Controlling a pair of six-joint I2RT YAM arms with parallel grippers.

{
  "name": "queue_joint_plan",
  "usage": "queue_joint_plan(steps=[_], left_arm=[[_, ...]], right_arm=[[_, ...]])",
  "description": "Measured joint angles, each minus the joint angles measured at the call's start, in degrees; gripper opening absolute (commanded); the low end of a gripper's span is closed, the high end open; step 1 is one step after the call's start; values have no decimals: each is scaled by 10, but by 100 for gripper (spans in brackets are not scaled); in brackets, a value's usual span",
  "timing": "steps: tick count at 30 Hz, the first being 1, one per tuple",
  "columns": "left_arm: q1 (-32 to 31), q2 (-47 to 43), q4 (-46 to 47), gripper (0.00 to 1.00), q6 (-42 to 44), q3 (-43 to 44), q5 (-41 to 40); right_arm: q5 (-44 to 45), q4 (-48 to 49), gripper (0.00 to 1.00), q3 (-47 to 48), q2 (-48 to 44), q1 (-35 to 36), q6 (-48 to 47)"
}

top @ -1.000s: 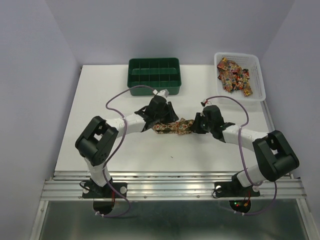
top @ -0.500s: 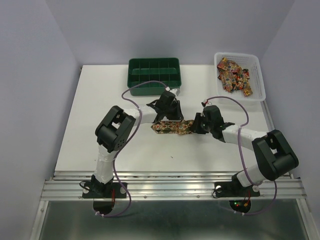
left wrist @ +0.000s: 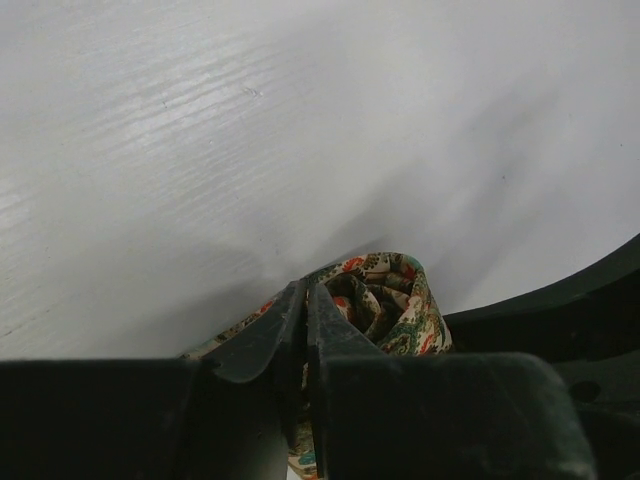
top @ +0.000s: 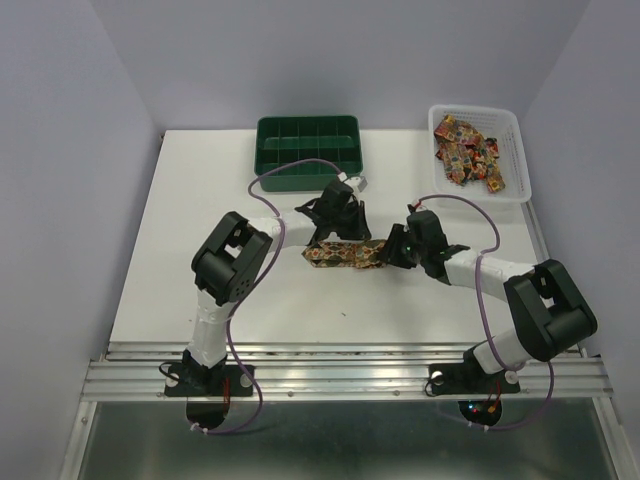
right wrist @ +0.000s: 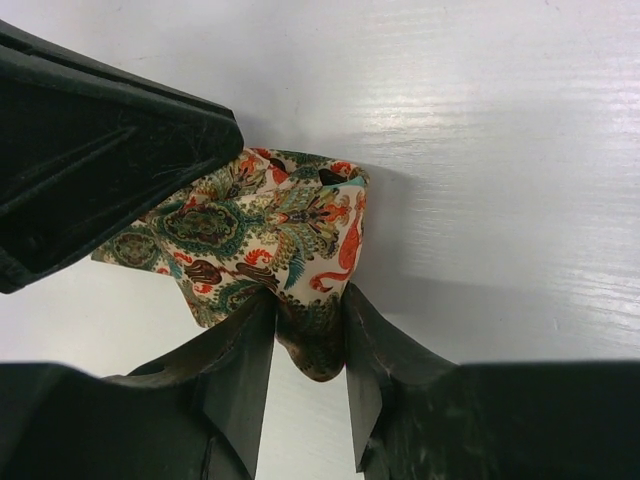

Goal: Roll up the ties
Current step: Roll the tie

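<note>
Here's the tie (right wrist: pixel 270 225), lying across the middle of the bench (top: pixel 200 220), partly bunched, its right end curled into a loose coil and the rest trailing off to the left. The left pincer (left wrist: pixel 306 295) is down on it from the far side, fingers all but together and clamped on a thin layer of the fabric beside the coil. The right pincer (right wrist: pixel 308 300) comes in from the right with its fingers apart and a fold of the tie sitting between them, touching both; whether they bite or merely flank it, I cannot tell. The other ties (top: pixel 465 150) wait in the basket (top: pixel 518 140) at the far right, and the green tray (top: pixel 307 180) stands far centre.

The danger is the coil itself. It looks slack, and if the right side lets go while the left tugs, the turns may spring open or slide off sideways. The two pincers are also very close together, so a careless turn could knock one against the other.
</note>
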Motion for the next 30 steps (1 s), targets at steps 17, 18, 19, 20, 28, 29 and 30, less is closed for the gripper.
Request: queue_joint_plan(steps=[17, 18, 19, 20, 28, 29, 30], left_arm=[[9, 1, 23, 5, 14, -13, 49], [11, 1, 29, 4, 14, -19, 58], [13, 1, 31, 5, 15, -22, 63], [15, 1, 34, 5, 16, -25, 72], [18, 5, 55, 5, 31, -29, 136], [19, 6, 56, 5, 31, -29, 141], [19, 8, 58, 5, 33, -29, 145]], right_arm=[[16, 7, 46, 0, 0, -1, 37], [16, 8, 46, 0, 0, -2, 37], [16, 9, 46, 0, 0, -2, 37], [15, 11, 46, 0, 0, -3, 37], [2, 21, 46, 0, 0, -8, 36], [-2, 21, 45, 0, 0, -8, 35], [-5, 21, 45, 0, 1, -8, 34]])
